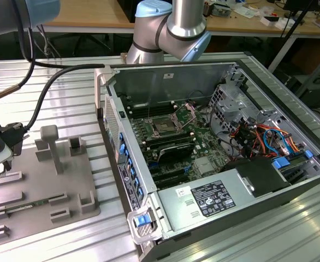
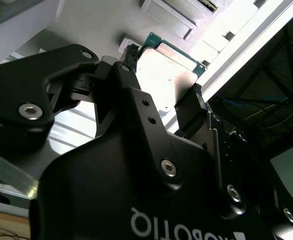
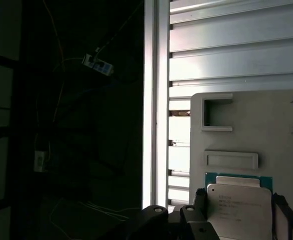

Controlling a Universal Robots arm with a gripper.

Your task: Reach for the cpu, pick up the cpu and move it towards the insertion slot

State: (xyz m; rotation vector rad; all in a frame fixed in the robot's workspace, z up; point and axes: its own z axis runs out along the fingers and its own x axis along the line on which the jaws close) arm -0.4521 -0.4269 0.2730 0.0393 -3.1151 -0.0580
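As the pincer [image 3: 239, 196] hangs over the fixture plate [image 3: 266, 125], we find it clenched on the cpu [image 3: 239, 209]. The insertion slot [image 1: 164, 125] sits well apart.

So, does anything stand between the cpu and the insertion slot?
Yes. The gripper holds the cpu over the fixture plate, at the exterior view's left; the computer case's side wall rises between there and the insertion slot. The slot looks uncovered from above.
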